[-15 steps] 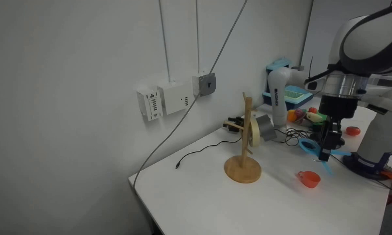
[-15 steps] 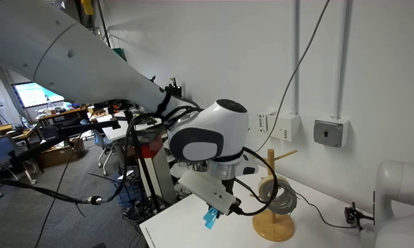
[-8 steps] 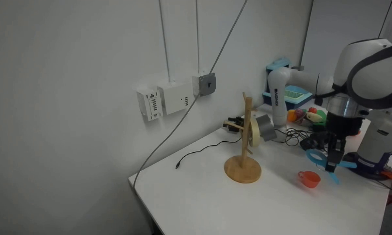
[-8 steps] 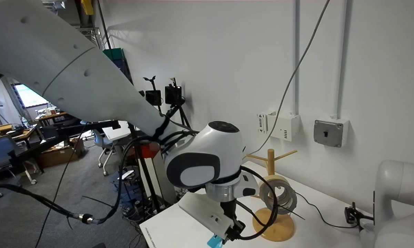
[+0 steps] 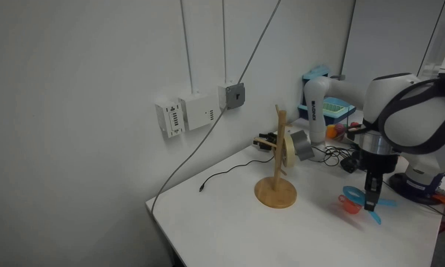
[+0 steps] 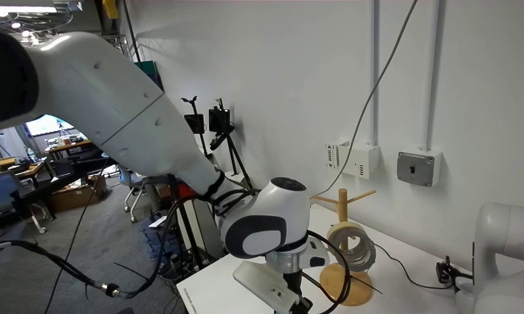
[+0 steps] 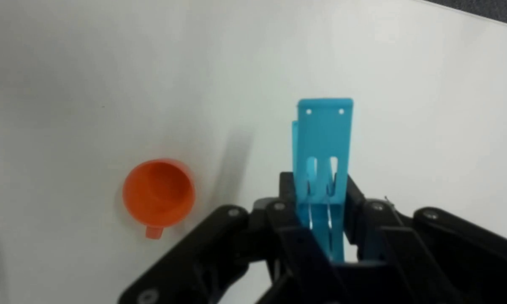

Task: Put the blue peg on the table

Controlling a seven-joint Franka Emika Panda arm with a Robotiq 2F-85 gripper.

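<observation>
Wrist view — looking down onto the table point(image 7: 426, 105), with the gripper point(image 7: 320, 192) clamping the blue peg point(image 7: 324, 135) between the fingertips point(image 7: 286, 185), with its long axis pointing forward, square across the pinch. Seemingly held above the table; in an exterior view, slants one peg arm point(image 5: 375, 218) beneath the fingertips — likely to touch first; calls for lowering before release.

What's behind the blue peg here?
In the wrist view, white table shows around the blue peg, clamped in the tool; the patch behind is mostly covered. In an exterior view, the peg partly hides the red cup: its handle and lower side show, some rim doesn't.
</observation>
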